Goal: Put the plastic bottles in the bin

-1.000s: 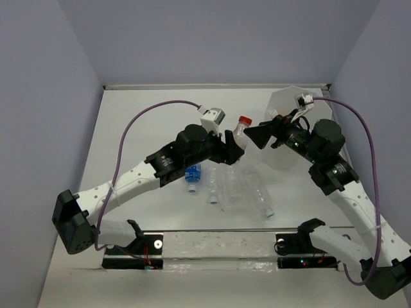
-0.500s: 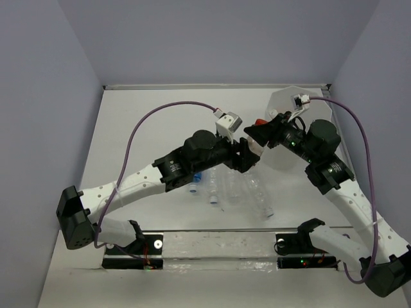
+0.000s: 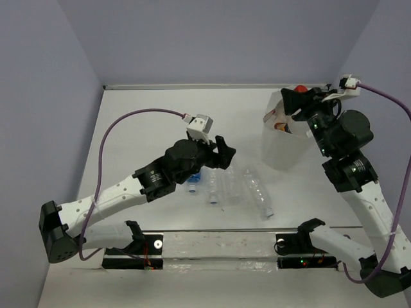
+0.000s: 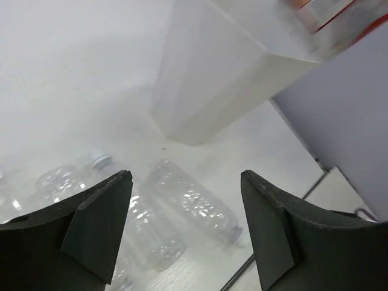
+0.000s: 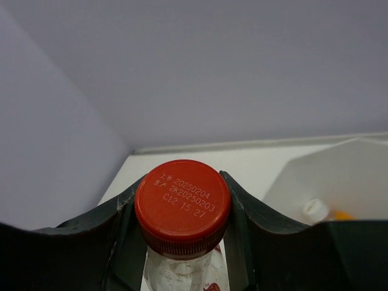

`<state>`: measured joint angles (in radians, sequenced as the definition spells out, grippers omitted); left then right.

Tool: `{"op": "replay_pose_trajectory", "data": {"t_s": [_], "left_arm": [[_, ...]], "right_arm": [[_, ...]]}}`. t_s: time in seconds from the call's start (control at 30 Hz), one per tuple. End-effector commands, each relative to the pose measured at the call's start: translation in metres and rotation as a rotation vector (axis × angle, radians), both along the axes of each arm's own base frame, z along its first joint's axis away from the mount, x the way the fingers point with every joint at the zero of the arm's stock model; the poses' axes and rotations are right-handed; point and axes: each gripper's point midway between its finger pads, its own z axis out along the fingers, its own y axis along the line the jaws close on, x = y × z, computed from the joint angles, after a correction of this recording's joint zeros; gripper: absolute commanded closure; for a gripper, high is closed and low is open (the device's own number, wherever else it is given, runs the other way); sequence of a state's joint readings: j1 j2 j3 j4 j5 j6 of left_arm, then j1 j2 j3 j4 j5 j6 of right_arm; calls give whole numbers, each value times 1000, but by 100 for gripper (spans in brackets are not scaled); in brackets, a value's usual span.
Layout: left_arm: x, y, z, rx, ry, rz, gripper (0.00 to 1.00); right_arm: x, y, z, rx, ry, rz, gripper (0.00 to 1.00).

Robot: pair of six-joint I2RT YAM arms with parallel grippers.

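Note:
My right gripper [image 3: 297, 100] is shut on a red-capped clear bottle [image 5: 182, 203] just under its cap, holding it up over the bin's [image 3: 280, 151] rim. The bin [image 5: 345, 173] is translucent white, with a white cap [image 5: 315, 208] and something orange inside. My left gripper [image 3: 225, 151] hangs open and empty above the table. In its wrist view the gripper [image 4: 185, 177] frames clear bottles [image 4: 194, 203] lying on the table, with the bin [image 4: 212, 79] beyond. A blue-labelled bottle [image 3: 194, 176] and three clear bottles [image 3: 259, 195] lie in a row at mid-table.
A clear rail [image 3: 218, 244] runs along the near edge between the arm bases. Grey walls close in the table on the left, back and right. The bin stands at the back right, close to the right wall.
The red-capped bottle passed from the left gripper to the right one, which shut on it and lifted it up and right over the bin. The left gripper opened and drew back left.

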<state>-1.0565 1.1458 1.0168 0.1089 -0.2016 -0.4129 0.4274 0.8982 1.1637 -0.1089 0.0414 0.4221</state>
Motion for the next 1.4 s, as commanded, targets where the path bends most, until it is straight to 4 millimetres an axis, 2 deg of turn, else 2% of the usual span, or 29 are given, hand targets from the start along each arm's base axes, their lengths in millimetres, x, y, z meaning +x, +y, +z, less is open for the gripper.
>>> {"op": "replay_pose_trajectory", "data": {"t_s": [0.0,0.03,0.13,0.2,0.23,0.27,0.33,0.4,0.5,0.53,0.57,0.67,0.77,0.93,0.97,1.03,1.07,1.13,1.17,1.27,1.3,1.37], "left_arm": [[26,70,-56,125,123,333,17],[26,80,-76,152,166,373,17],[27,107,-118,223,250,470,16],[26,116,-134,247,273,490,16],[25,122,-147,263,293,508,16],[27,126,-155,275,303,523,16],[26,132,-171,304,327,539,13],[29,139,-183,337,344,566,13],[31,139,-198,366,359,562,10],[31,139,-203,375,364,559,9],[34,138,-205,370,364,561,9],[41,137,-221,414,383,565,8],[51,135,-226,414,374,569,8],[67,142,-247,437,392,600,12],[69,141,-248,437,390,599,17],[69,140,-256,456,403,589,27],[69,139,-259,464,406,583,31],[66,142,-262,473,410,584,38],[66,143,-262,468,407,589,40],[65,149,-248,431,378,609,50],[65,150,-243,419,368,611,51],[63,154,-234,392,350,617,52]], "right_arm": [[6,-81,63,-92,-162,-427,89],[7,-96,68,-122,-163,-512,89],[12,-117,72,-193,-170,-645,89],[24,-125,68,-231,-167,-730,89],[29,-127,62,-266,-154,-758,88],[44,-131,49,-302,-129,-790,88],[56,-136,37,-324,-99,-818,87],[72,-142,20,-353,-59,-842,82],[81,-147,5,-368,-29,-852,31],[81,-145,5,-359,-29,-843,5],[82,-140,6,-351,-33,-812,1],[76,-130,8,-327,-34,-733,1],[65,-115,16,-261,-60,-632,2],[47,-84,11,-185,-51,-423,3],[45,-72,3,-187,-39,-355,3],[36,-59,2,-151,-38,-274,3],[30,-45,-2,-151,-38,-190,3],[24,-32,-7,-110,-18,-111,3],[18,-17,-10,-110,-18,-18,3],[6,9,-25,-84,18,106,2],[2,19,-38,-73,47,143,2],[-3,34,-47,-58,64,209,2]]}}
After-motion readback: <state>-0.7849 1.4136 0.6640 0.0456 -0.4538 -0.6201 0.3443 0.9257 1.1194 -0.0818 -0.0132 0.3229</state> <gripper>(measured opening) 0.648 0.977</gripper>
